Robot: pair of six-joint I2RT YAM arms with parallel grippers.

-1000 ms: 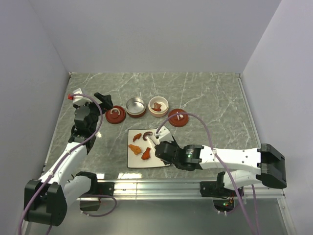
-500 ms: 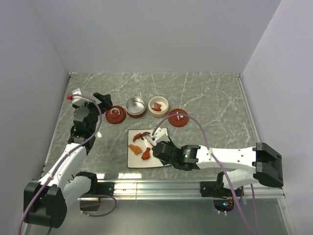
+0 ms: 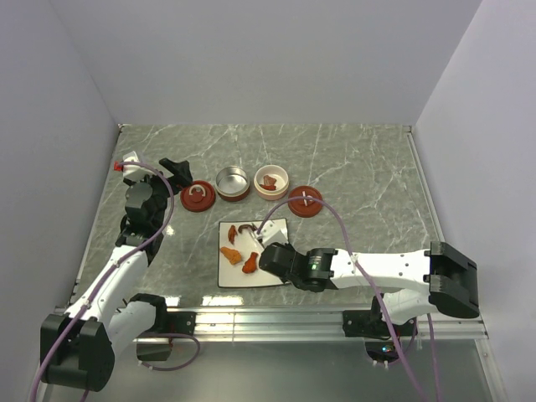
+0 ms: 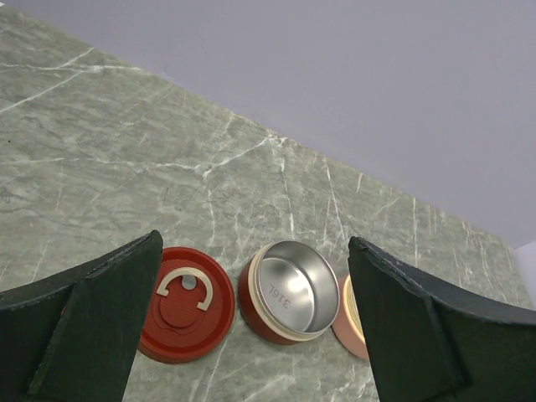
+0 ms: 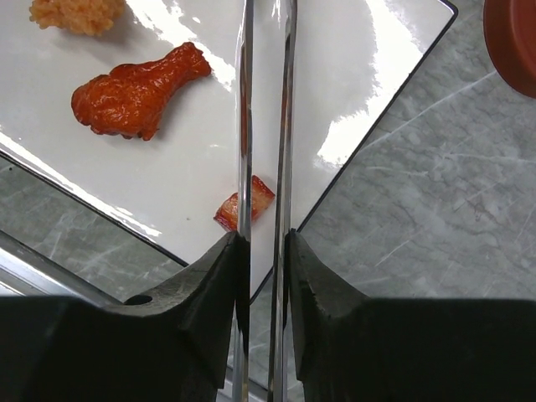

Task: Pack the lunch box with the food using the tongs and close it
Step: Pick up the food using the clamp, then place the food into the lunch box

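- Right wrist view: my right gripper (image 5: 266, 251) is clamped on the tongs (image 5: 266, 126), its fingers pinched in until the two steel arms run almost parallel with only a slit between them.
- A second ago that grip was wider. I have squeezed in over the plate (image 5: 360, 75), so I judge this to be the pinch on a piece of food.
- The tongs' tips run out of the top of this view, so I cannot tell whether anything is caught.
- On the plate lie a red drumstick (image 5: 134, 88), a small red chunk (image 5: 228, 211) under the tongs and an orange crumbed piece (image 5: 77, 12).
- The cream container (image 3: 270, 180) holds some pieces, the steel-lined container (image 4: 285, 289) holds none, and both stand uncovered, so packing is far from done.
- My left gripper (image 4: 255, 318) is spread wide with nothing in it, above the red lid (image 4: 182, 303), unchanged.
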